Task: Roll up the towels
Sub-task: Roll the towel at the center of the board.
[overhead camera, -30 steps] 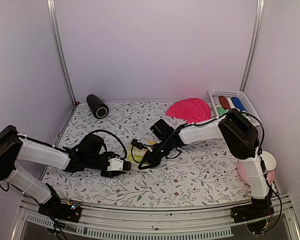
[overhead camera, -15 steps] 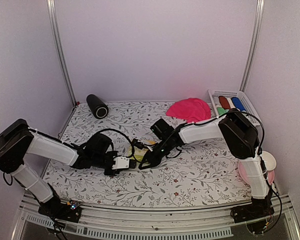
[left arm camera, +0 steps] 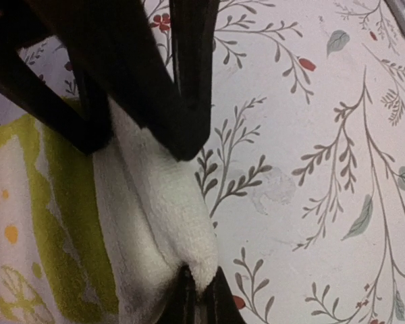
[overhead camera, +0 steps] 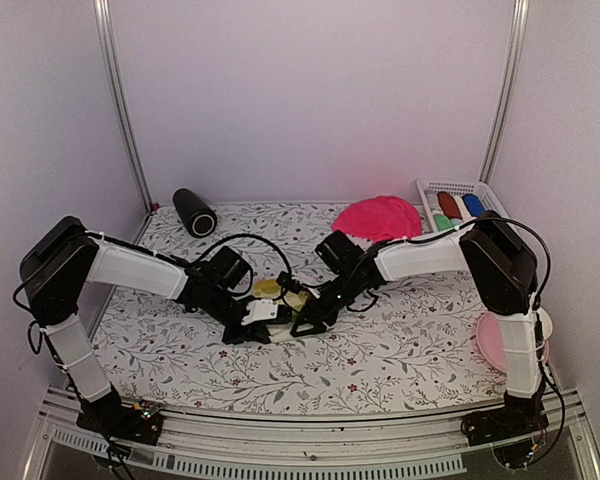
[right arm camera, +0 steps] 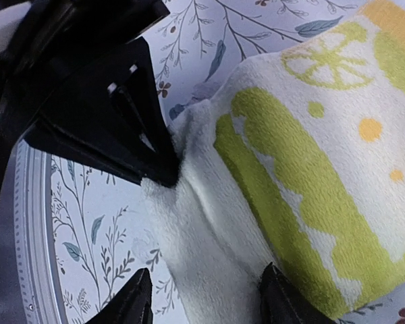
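Note:
A white towel with a yellow-green lemon print [overhead camera: 277, 293] lies partly folded in the middle of the table. My left gripper [overhead camera: 269, 313] is shut on the towel's [left arm camera: 155, 223] white corner fold, pinched at the fingertips [left arm camera: 201, 300]. My right gripper [overhead camera: 307, 321] is open, its two tips standing either side of the same white edge [right arm camera: 206, 297] of the towel [right arm camera: 310, 169], facing the left gripper [right arm camera: 115, 115]. A hot pink towel [overhead camera: 378, 217] lies bunched at the back. Red [overhead camera: 448, 204], blue [overhead camera: 473, 205] and green [overhead camera: 441, 221] rolls sit in the basket.
A white basket [overhead camera: 462, 187] stands at the back right. A black cylinder [overhead camera: 193, 211] lies at the back left. A pink plate [overhead camera: 492, 348] with a white bowl [overhead camera: 540, 322] sits at the right edge, behind the right arm. Walls close the sides.
My left gripper has moved right to the lemon-print towel and shut on its white edge. My right gripper, which was shut on the towel, has opened.

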Robot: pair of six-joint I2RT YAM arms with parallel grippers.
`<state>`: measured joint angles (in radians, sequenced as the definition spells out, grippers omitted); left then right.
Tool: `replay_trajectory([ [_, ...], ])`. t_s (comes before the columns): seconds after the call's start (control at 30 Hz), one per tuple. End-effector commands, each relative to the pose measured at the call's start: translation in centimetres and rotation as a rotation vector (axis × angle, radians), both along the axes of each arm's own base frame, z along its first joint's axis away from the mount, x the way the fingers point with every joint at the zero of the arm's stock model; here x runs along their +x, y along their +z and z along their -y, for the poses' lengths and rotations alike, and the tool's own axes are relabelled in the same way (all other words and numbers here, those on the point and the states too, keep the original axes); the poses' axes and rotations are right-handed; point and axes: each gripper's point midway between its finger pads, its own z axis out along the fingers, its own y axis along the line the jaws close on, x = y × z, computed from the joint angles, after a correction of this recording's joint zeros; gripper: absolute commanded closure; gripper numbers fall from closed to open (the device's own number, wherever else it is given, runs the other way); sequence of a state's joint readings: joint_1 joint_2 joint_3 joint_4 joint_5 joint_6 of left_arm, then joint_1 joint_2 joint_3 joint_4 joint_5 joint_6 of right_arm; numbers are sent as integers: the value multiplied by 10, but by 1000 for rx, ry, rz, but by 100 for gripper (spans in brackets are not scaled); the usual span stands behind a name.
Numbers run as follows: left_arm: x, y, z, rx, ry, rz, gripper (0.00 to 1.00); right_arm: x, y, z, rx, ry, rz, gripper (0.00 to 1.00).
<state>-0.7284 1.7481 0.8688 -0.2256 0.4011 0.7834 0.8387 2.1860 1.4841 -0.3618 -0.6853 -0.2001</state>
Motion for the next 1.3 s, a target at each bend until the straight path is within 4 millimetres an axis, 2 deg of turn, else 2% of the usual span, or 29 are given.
replay_trajectory([
  [0.0,-17,-16,-15,37,51,-268,100,3,-2,27,-83,-30,131,44],
  [0.07,-14,-13,-14,20,53,-319,100,3,1,34,-76,-44,180,43],
  [0.3,-3,-4,-13,-14,69,-461,100,5,31,52,56,-97,419,39],
  [0.33,0,1,-11,-25,69,-469,100,2,36,52,77,-95,458,38],
  [0.37,-1,-6,-13,-16,76,-508,100,-1,40,50,90,-85,501,38],
  [0.47,7,-5,-14,-38,100,-577,100,-13,42,42,90,-33,629,37],
  [0.53,12,-7,-16,-47,118,-618,100,-27,39,32,93,26,694,37],
  [0.67,20,-18,-21,-30,156,-674,100,-41,37,13,110,107,768,37],
  [0.77,25,-31,-24,13,213,-743,100,-39,34,3,102,123,806,36],
  [0.87,29,-34,-25,6,223,-768,100,-34,26,-3,80,135,826,36],
  [1.07,33,-33,-23,-9,222,-767,100,-20,6,-4,8,117,855,36],
  [1.27,34,-35,-23,-5,225,-771,100,-15,0,-4,-17,109,868,36],
])
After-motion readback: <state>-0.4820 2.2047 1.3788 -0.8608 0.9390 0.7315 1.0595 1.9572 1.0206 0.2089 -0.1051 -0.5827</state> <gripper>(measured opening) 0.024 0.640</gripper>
